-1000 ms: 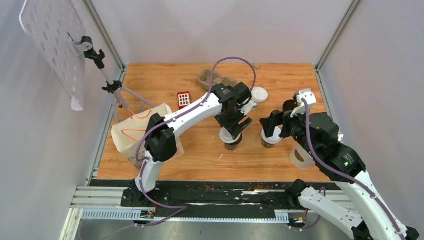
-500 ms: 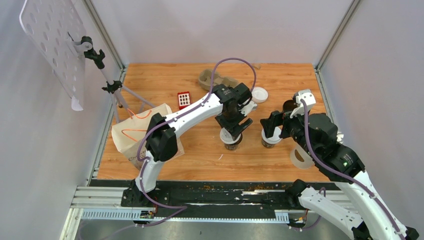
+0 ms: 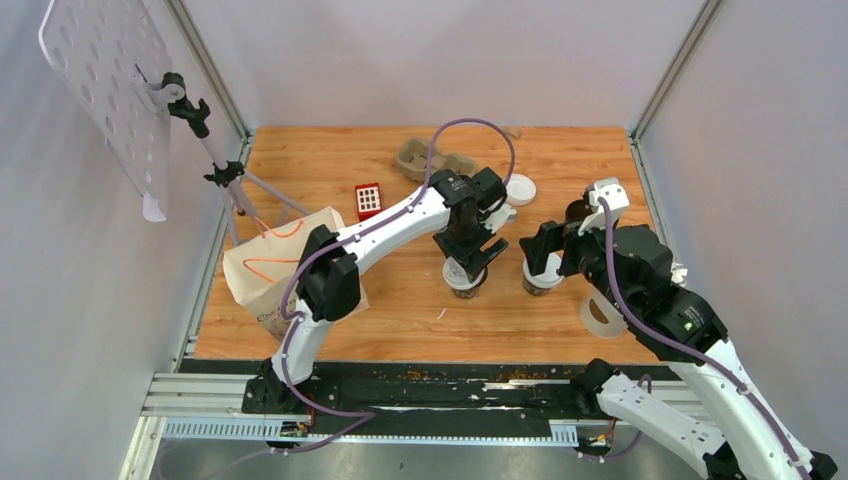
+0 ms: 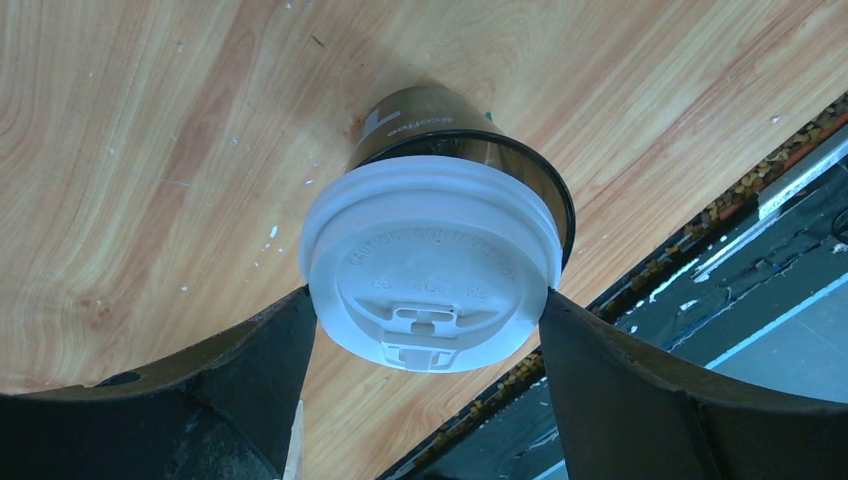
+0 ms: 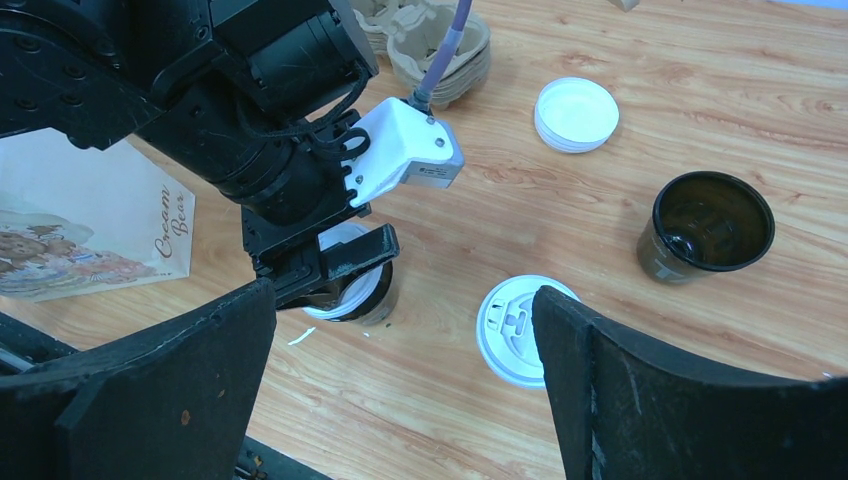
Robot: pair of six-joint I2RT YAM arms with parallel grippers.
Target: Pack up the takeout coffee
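The left gripper point(image 4: 430, 312), spread wide, pinches the white lid point(image 4: 432, 265) by its rim over the first takeout cup point(image 4: 420, 118) on the surface point(image 4: 150, 150), likely to press it on. The lid sits off-centre, so its seating is unclear. The right gripper point(image 5: 398, 310) hangs fully open and empty above the second lidded cup point(image 5: 515, 345). Beyond stands a lidless cup point(image 5: 705, 225), its contents too dark to judge.

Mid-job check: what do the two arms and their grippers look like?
The left arm and right arm are white shells with black joint housings, each trailed by a purple cable. The left gripper and right gripper have broad, flat black fingers; a white block by each wrist.
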